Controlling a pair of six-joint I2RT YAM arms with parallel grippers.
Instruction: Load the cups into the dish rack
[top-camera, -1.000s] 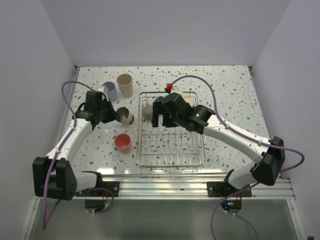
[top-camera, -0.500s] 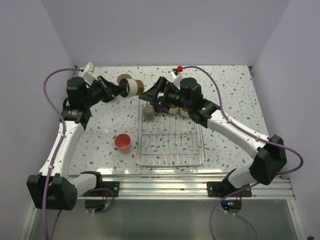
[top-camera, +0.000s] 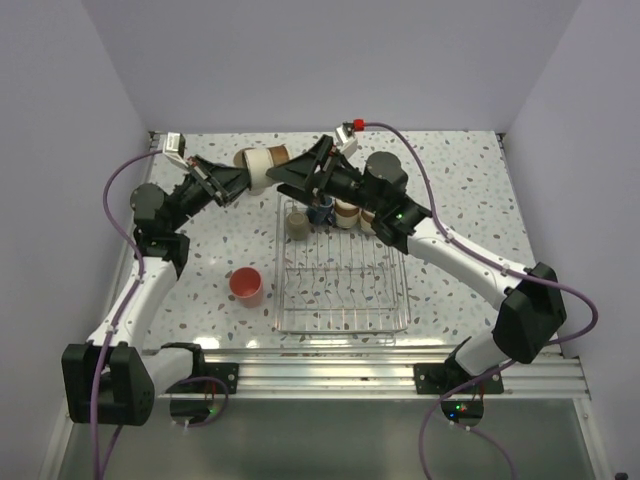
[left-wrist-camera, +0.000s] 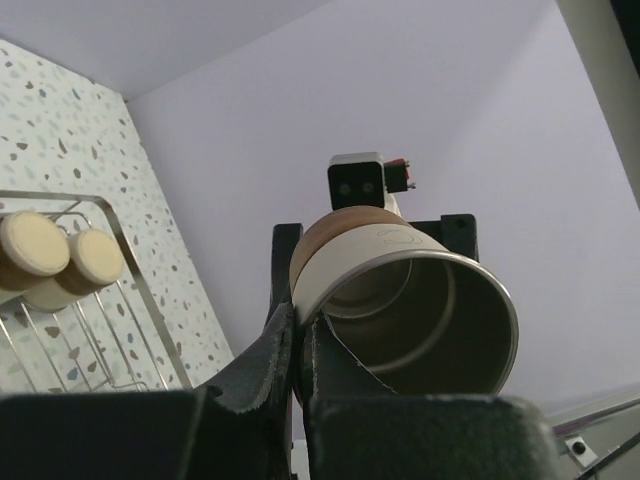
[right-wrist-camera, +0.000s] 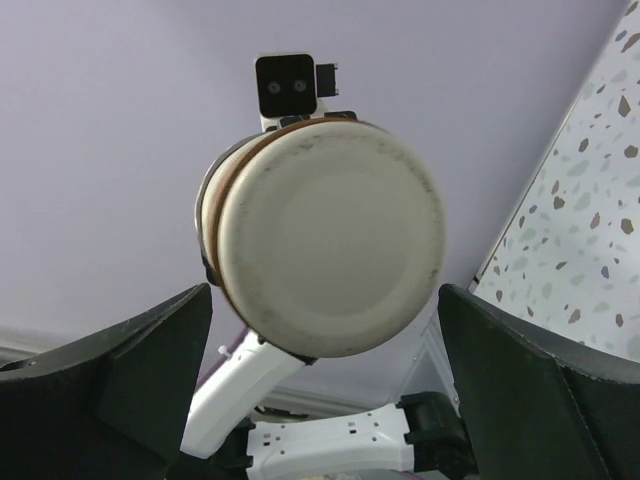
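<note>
Holding aloft: your left gripper (top-camera: 243, 176) is pinching the wall of a tan, steel-lined cup (left-wrist-camera: 420, 300) between nearly shut jaws, carrying it on its side in the air near the rack's far left corner.
Waiting opposite: your right gripper (top-camera: 296, 170) is gaping wide and empty, facing the cup's base without touching it.
Sitting in the dish rack (top-camera: 345, 315): a dark blue mug (top-camera: 320, 212) and about three tan cups (top-camera: 297, 225) are lining its far end.
Remaining outside: a coral-pink cup (top-camera: 246, 285) is standing on the table (top-camera: 450, 170), left of the rack; the arms are hiding whatever lies behind them.
Judging progress: you are roughly halfway, seemingly mid-handover.
</note>
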